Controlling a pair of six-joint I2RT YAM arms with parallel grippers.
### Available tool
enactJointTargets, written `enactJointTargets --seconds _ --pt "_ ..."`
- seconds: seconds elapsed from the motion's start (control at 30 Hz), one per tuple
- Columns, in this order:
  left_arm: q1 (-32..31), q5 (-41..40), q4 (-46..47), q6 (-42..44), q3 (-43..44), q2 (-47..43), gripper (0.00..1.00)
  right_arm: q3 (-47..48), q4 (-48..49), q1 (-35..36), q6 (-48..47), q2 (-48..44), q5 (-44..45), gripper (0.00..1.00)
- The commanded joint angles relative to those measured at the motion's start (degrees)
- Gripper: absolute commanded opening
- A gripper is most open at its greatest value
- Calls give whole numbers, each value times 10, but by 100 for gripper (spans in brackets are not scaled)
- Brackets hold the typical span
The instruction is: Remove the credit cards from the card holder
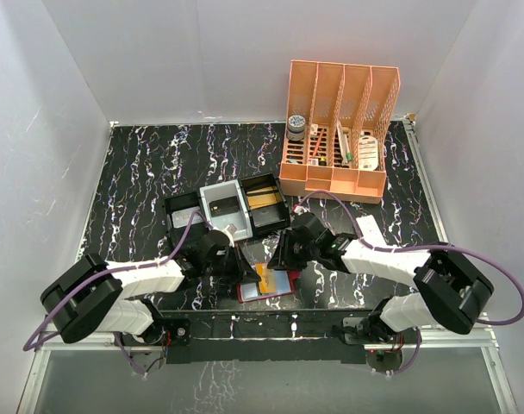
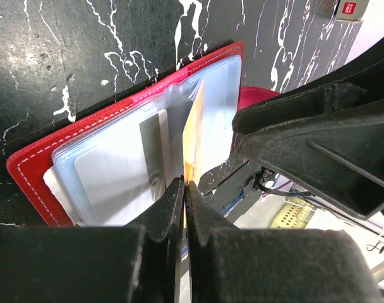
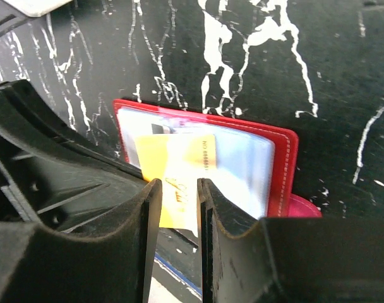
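Found the left gripper (image 2: 184, 189) closest to the lens, jaws clenched on the near edge of the orange card (image 2: 193, 126), which stood on edge and tilted up out of a clear sleeve. Saw the right gripper (image 3: 178, 186) just across from it, jaws parted by a narrow gap, with that same card showing through the gap and nothing visibly pinched; could not tell whether it pressed on anything below. Placed the card holder (image 2: 28, 165) directly beneath both, lying open on the table (image 2: 66, 50) with red cover down and plastic sleeves up, close to the near edge. Spotted a grey card (image 2: 110, 180) lodged flat in the neighbouring sleeve, untouched. Noted a black tray (image 1: 245, 203) just behind the grippers and a peach organiser (image 1: 339, 129) farther back, well apart from the work. Judged the orange card partly out, not free. Feared four things: dragging of the whole holder along with the card, given no firm hold seen on it; bending or slipping of the card, gripped only along a thin edge; knocking together of the two grippers, crowded over one spot; sliding of the holder off the near table edge under a sideways pull.
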Motion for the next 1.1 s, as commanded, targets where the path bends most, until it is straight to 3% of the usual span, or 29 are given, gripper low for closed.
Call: enactJointTargets --seconds 0.0,0.2,0.33,0.47,1.07 --pt "-1 9 7 7 15 -1 0 20 44 -1 -14 2 -31 27" --pt "-1 11 11 7 16 3 0 12 24 -1 -6 54 -34 26" --pt "-1 16 24 4 15 6 12 7 8 -1 -9 59 -19 25" --pt "-2 28 45 2 14 20 18 3 7 -1 -8 57 -15 25" --pt "-1 32 56 -4 16 35 20 2 7 -1 -8 50 -1 25"
